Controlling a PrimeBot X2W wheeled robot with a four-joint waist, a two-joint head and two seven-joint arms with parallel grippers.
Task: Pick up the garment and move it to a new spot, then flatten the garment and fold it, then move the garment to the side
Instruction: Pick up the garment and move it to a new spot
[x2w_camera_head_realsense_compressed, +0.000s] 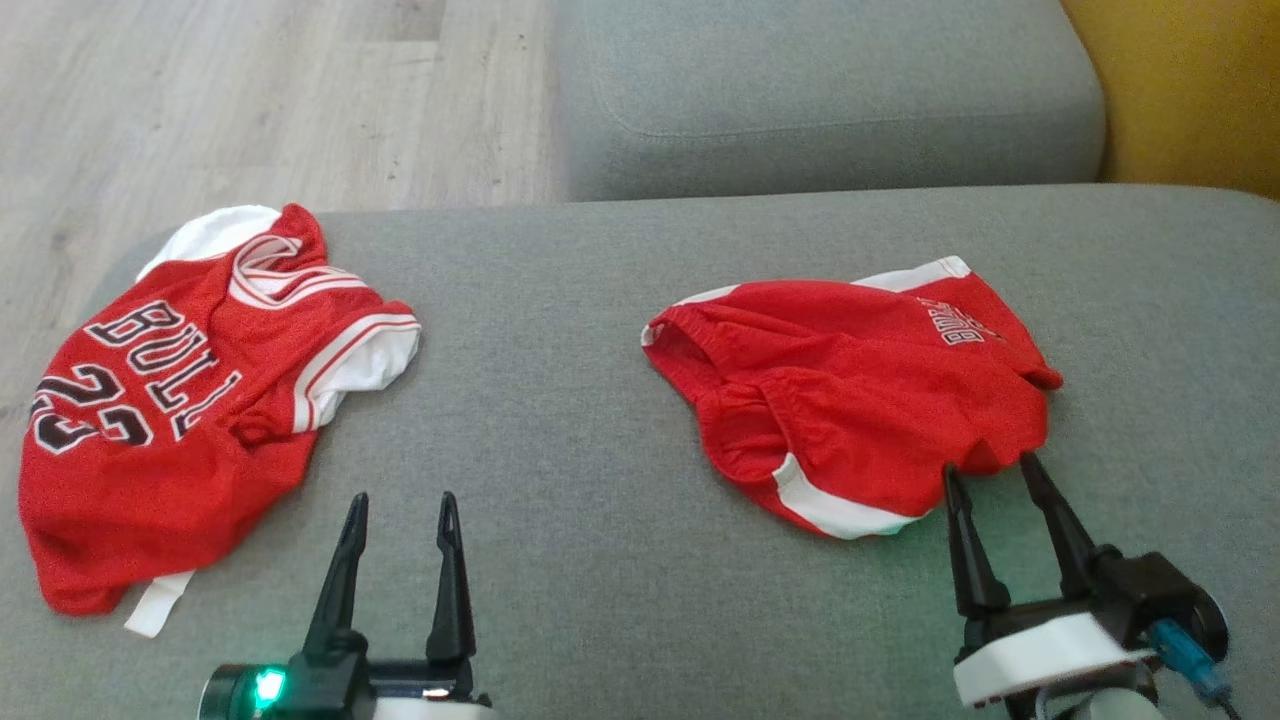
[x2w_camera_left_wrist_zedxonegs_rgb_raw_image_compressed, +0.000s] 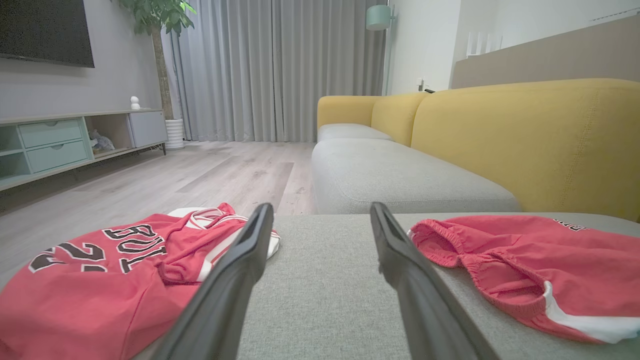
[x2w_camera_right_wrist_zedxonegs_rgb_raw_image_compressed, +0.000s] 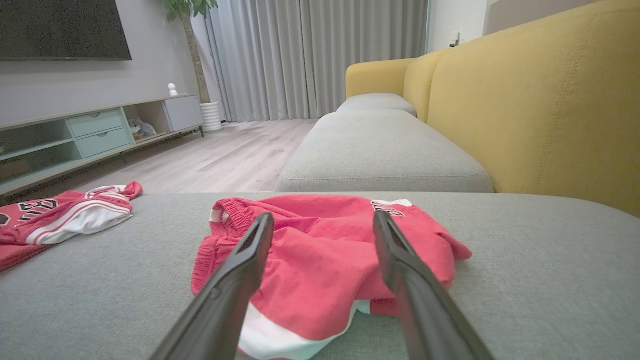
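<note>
shorts (x2w_camera_head_realsense_compressed: 860, 390): crumpled on cushion (x2w_camera_head_realsense_compressed: 560, 420), right of centre
jersey (x2w_camera_head_realsense_compressed: 170, 420): crumpled, far left edge
left gripper (x2w_camera_head_realsense_compressed: 402, 500): jaws wide, empty, over bare cushion
right gripper (x2w_camera_head_realsense_compressed: 989, 466): jaws wide, empty, tips at shorts' near hem
step: probably pick-up, nothing gripped yet
next: pinch hem, lift clear

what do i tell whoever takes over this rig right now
Left gripper: open, empty, over bare grey cushion between the two garments.
Right gripper: open, tips at the near edge of the red shorts, not closed on them.
Red jersey lies rumpled at the cushion's left end; the shorts lie rumpled right of centre.
Done: nothing is flat or folded yet.
Left: flatten, fold, move aside.
</note>
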